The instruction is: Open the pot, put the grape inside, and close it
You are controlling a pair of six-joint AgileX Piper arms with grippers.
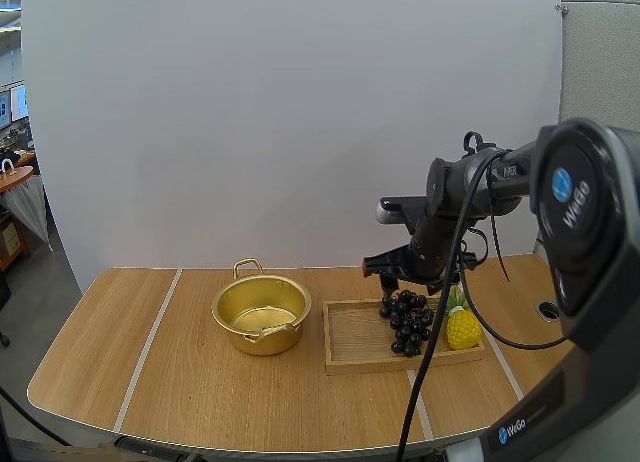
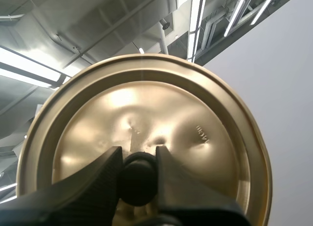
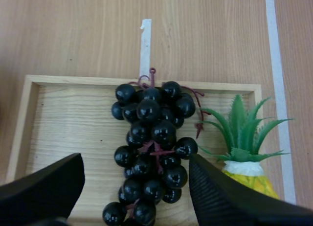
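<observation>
On the wooden table (image 1: 200,392) we see the wooden tray (image 1: 350,347) and, just beside it on the left, the golden pot (image 1: 262,340), which stands open with nothing covering it. Its lid (image 2: 161,113) is held in the air by our left gripper (image 2: 139,157), whose two fingers are pressed tight on the black knob (image 2: 138,184). The bunch of grapes (image 3: 151,147) lies in the tray next to a toy pineapple (image 3: 244,157), and our right gripper (image 3: 134,162) hangs over the bunch with its fingers spread wide, one at each side of it.
</observation>
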